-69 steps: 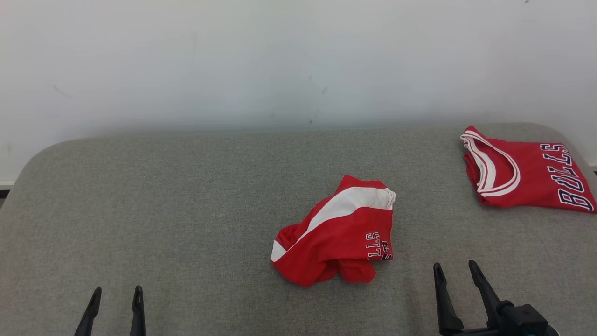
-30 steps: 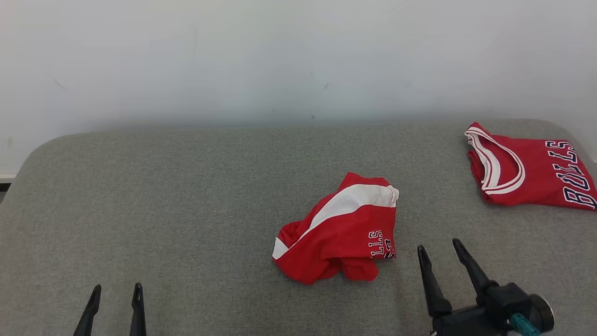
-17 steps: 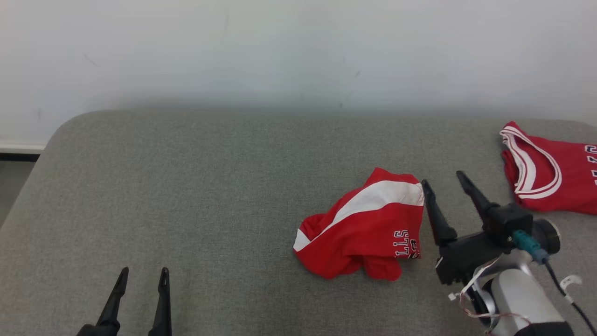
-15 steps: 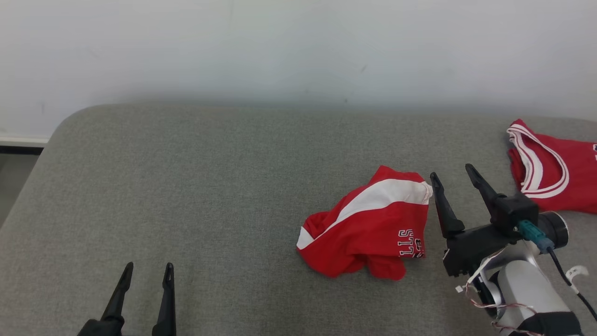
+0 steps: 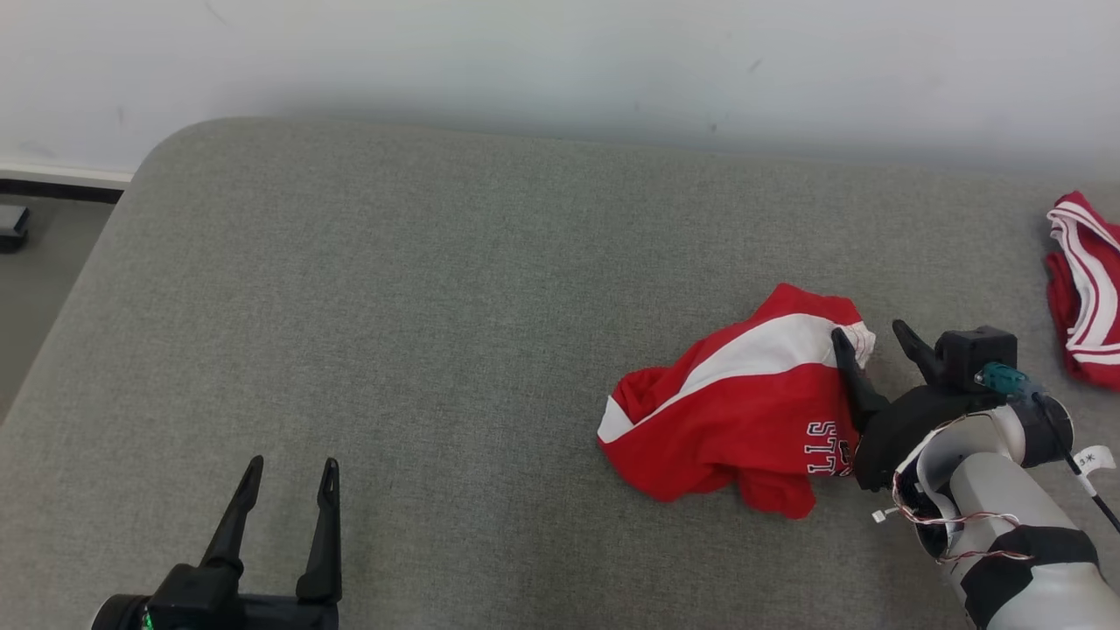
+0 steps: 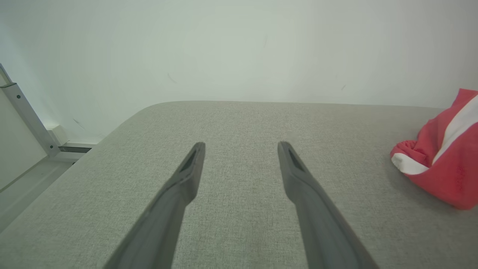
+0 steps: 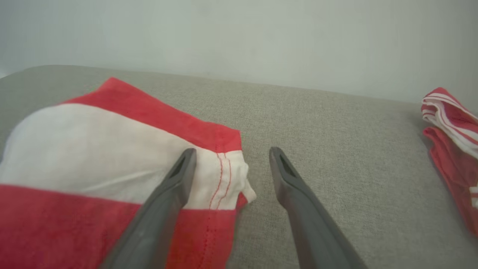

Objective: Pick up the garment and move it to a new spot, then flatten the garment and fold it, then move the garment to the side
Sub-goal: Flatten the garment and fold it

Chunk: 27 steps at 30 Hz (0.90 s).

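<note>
The garment (image 5: pixel 744 411) is a crumpled red piece with a white band and dark lettering, lying right of centre on the grey padded table (image 5: pixel 420 289). My right gripper (image 5: pixel 871 337) stands open at the garment's right edge, one finger over the white hem (image 7: pixel 231 175) and the other over bare table. The right wrist view shows the hem corner lying between the two fingers, with the right gripper (image 7: pixel 231 151) open. My left gripper (image 5: pixel 290 465) is open at the lower left, well away from the garment (image 6: pixel 444 157); in its wrist view the left gripper (image 6: pixel 241 144) has nothing between its fingers.
A second red jersey (image 5: pixel 1085 289) with white trim lies at the table's far right edge, also seen as the jersey (image 7: pixel 452 134) in the right wrist view. A white wall rises behind the table. The table's left edge drops to the floor (image 5: pixel 26 289).
The camera has turned, shifting the whole picture. My right gripper has advanced from the table's front to the garment's right edge and now straddles its white hem. The left gripper stays open.
</note>
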Available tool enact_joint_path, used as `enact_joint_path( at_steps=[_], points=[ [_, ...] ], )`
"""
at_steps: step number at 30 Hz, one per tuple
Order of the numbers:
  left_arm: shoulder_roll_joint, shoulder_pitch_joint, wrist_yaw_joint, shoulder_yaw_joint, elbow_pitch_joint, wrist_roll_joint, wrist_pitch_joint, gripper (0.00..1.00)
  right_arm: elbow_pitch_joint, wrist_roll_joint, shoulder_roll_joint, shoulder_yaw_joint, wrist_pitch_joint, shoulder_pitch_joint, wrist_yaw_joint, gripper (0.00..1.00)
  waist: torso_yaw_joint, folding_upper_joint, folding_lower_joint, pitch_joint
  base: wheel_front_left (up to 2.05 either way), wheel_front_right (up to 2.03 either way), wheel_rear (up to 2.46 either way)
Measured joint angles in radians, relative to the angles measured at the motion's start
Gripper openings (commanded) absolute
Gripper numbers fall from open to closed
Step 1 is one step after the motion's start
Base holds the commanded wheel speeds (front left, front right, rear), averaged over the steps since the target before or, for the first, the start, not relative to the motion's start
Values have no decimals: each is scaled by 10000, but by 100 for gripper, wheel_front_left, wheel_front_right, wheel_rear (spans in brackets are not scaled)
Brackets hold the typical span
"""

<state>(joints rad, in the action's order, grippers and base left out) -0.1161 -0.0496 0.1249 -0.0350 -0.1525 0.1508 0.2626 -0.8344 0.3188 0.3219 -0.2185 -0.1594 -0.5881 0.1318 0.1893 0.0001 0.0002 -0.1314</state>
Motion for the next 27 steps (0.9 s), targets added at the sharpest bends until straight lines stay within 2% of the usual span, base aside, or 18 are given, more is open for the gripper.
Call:
enact_joint_path(
  at_steps=[3, 4, 5, 12, 17, 23, 27],
  points=[
    [2, -100, 38, -38, -36, -2, 0, 100, -489, 750, -107, -117, 151, -177, 0, 100, 65, 0, 0, -127, 0, 0, 0],
    [4, -148, 40, -61, -40, -2, 0, 100, -619, 817, -96, -251, 196, -237, 0, 63, 83, 0, 0, -162, 0, 0, 0],
    [6, -177, 40, -84, -52, -2, 0, 100, -685, 922, -82, -387, 198, -302, 0, 0, 102, 0, 0, -197, 0, 0, 0],
    [10, -327, 42, -69, -127, -6, 0, 100, -790, 2163, -48, -1099, -13, -510, 0, 0, 81, 0, 0, -250, 0, 0, 0],
    [-19, -135, 44, 148, -153, -10, 0, 100, -420, 2629, 196, -1653, -579, -422, 0, 0, -115, 0, -1, 19, 0, 0, 0],
    [-21, 270, 44, 437, -46, 2, 0, 100, 922, 2940, 571, -2192, -920, 219, 0, 0, -584, -1, -2, 376, 0, 0, 0],
    [-6, 491, 44, 556, -17, 4, 0, 100, 2341, 3164, 777, -2054, -982, 887, 0, 0, -1040, 0, -3, 537, 0, 0, 0]
  ],
)
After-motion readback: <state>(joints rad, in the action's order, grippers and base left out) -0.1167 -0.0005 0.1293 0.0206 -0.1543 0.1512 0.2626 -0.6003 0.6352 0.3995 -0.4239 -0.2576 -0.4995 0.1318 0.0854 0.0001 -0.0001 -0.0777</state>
